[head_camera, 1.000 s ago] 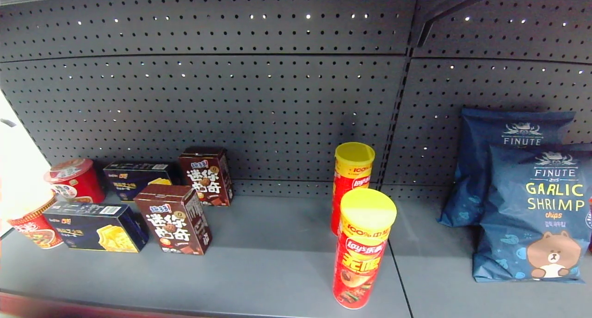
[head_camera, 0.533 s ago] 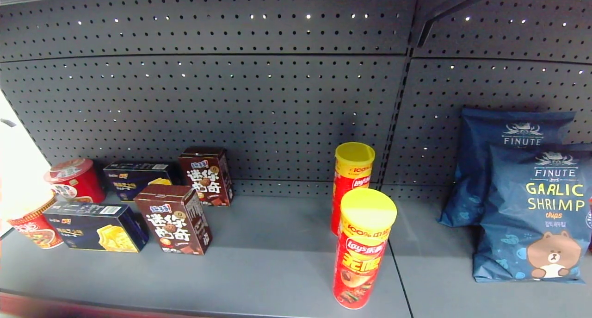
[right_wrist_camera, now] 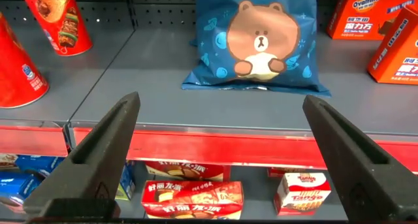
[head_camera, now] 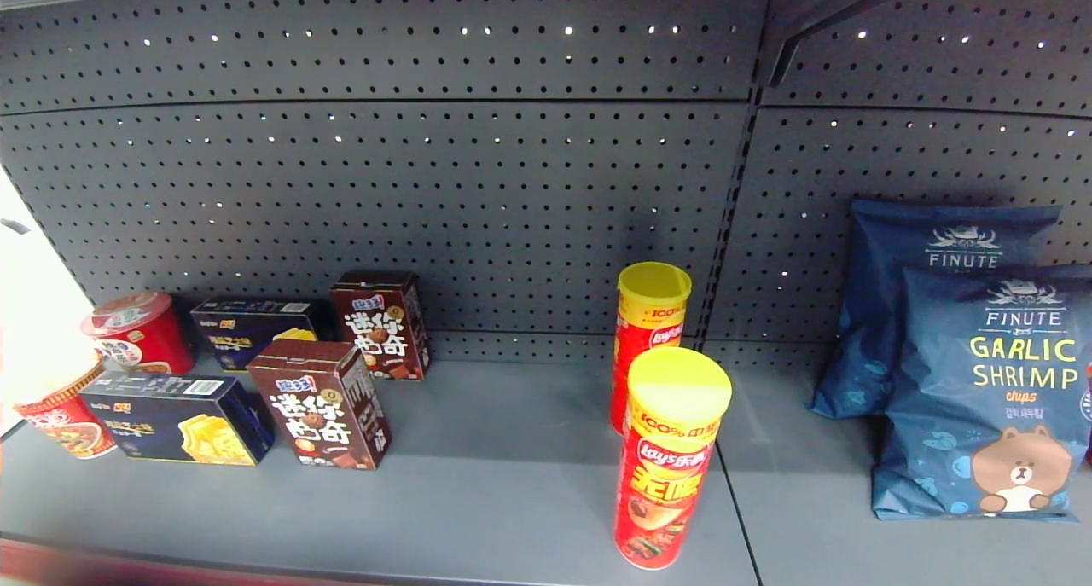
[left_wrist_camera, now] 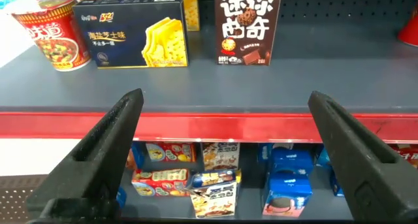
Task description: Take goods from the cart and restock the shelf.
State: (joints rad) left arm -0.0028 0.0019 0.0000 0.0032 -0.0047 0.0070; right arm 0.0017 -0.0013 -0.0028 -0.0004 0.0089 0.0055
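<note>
Left end effector [left_wrist_camera: 225,96]: black fingers spread wide, nothing between them, facing the red front rail [left_wrist_camera: 209,126] of the grey metal shelf [head_camera: 512,501]. Right end effector [right_wrist_camera: 222,101]: same, wide and empty.

The shelf spans the lower half of the head frame, with the perforated back panel [head_camera: 426,185] above it.

- **Centre:** two tall red chip cans with yellow lids, long axis vertical, lids up. The front can [head_camera: 670,458] hides the lower part of the rear can [head_camera: 650,313].
- **Right:** the front blue snack bag [head_camera: 990,398] is upright with a bear cartoon on its label. The frame edge cuts it off, and it covers part of the rear blue snack bag [head_camera: 921,253].
- **Left:**
  - The front brown cookie box [head_camera: 328,407] and rear brown cookie box [head_camera: 381,323] stand upright, white print facing out.
  - The front navy cracker box [head_camera: 183,420] and rear navy cracker box [head_camera: 247,322] stand on edge, long axis left-right.
  - The rear red noodle cup [head_camera: 141,334] is clear. The front red noodle cup [head_camera: 60,411] is blown out by glare at the left edge.

The lower-tier boxes [left_wrist_camera: 215,185] under the rail are partly hidden.
</note>
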